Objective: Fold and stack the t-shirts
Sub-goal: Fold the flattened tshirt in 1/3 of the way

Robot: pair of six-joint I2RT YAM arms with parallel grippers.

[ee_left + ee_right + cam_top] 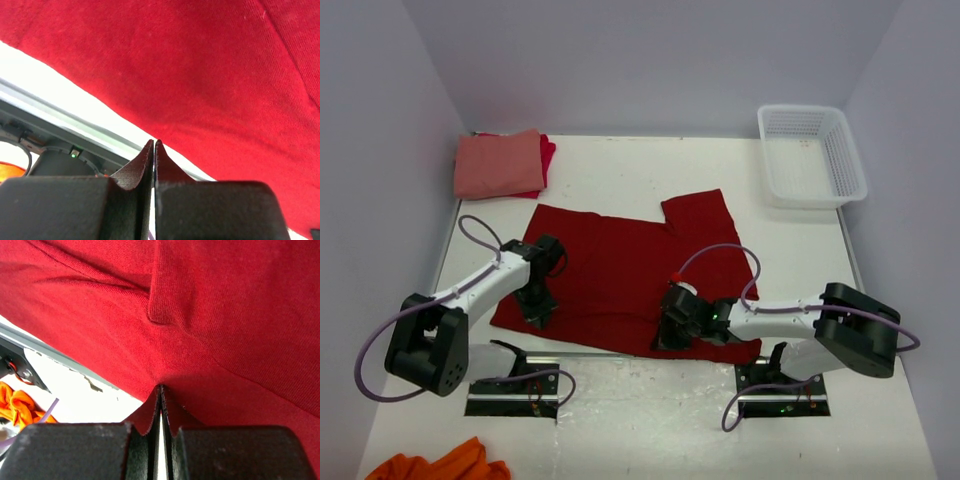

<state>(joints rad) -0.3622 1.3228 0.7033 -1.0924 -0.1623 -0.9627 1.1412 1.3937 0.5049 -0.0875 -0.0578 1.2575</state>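
while spread flat at centre of table [650, 170], treat dark red shirt [620, 270] as soft, light and limp: take by the near hem at two corners, lift evenly. nipped at that hem, seemingly, by right claw [160, 389], tips pressed together; left claw [153, 143] likewise pressed shut at hem edge, cloth caught or not impossible to tell. no label or writing to read; pink shirt [498, 163] folded far left.

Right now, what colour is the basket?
White basket, clearest in the top view.
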